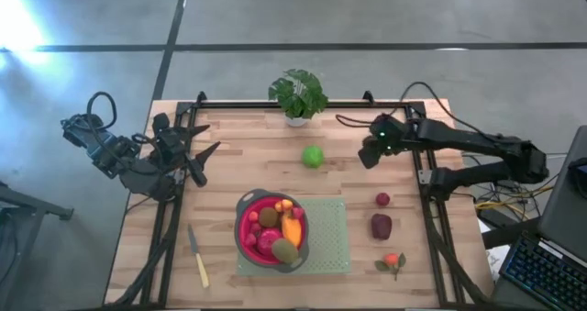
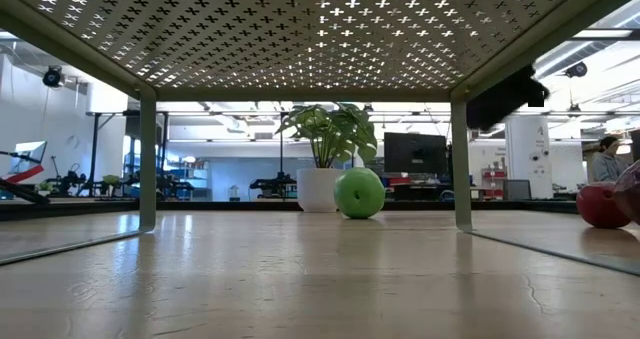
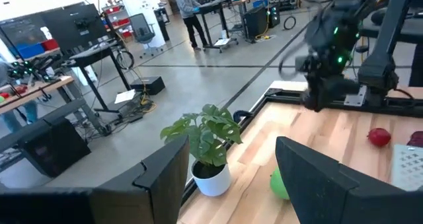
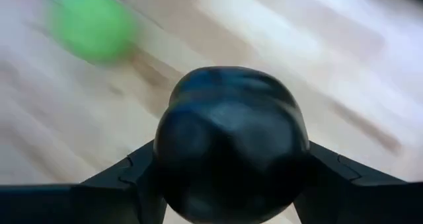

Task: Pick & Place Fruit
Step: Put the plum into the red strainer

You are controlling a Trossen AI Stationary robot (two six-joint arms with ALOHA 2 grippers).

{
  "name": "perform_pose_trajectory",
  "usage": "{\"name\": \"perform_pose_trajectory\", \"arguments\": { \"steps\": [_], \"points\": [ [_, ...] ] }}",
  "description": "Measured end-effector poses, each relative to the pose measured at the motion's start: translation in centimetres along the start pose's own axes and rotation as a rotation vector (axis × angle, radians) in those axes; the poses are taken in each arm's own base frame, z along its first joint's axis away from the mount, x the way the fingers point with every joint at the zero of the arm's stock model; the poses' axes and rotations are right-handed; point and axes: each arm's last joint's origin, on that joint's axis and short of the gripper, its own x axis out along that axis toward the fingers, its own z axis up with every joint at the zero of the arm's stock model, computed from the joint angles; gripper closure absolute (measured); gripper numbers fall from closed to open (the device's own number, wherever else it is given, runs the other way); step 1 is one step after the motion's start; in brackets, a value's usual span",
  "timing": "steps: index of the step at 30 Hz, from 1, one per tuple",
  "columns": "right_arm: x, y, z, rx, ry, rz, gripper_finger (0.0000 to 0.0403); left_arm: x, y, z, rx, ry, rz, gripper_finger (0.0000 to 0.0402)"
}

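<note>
Right gripper [image 1: 371, 151] clamped on a dark round piece, carrying it above the table.

I've got a dark rounded fruit [image 4: 231, 141] pinched between the right fingers, green ball [image 1: 314, 156] loose just beside. It looks near-round, so no clear long axis. Bowl [image 1: 246, 242] sits on the mat as the drop target. Left gripper [image 1: 188, 153] waits, fingers apart, at the left edge.

Potted plant [image 1: 298, 94] at table's [image 1: 238, 155] far edge; knife [image 1: 198, 256] beside green mat [image 1: 332, 247].
</note>
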Motion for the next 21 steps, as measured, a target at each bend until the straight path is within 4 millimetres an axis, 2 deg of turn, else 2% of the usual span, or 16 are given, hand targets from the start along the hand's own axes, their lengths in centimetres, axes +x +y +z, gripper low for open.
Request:
{"name": "perform_pose_trajectory", "arguments": {
  "steps": [8,13,21],
  "points": [
    [-4.9,3.0,0.2,-0.156,-0.303,0.447,0.0179,0.1,-0.5,0.2,-0.025,-0.004,-0.024,0.0170],
    [-7.3,4.9,0.2,-0.264,-0.457,0.691,0.0169,0.3,-1.4,1.1,0.007,-0.035,-0.101,0.0170],
    [-8.8,7.3,0.2,-0.366,-0.565,0.920,0.0175,2.1,-5.1,3.0,0.453,-0.134,-0.047,0.0170]
  ]
}}
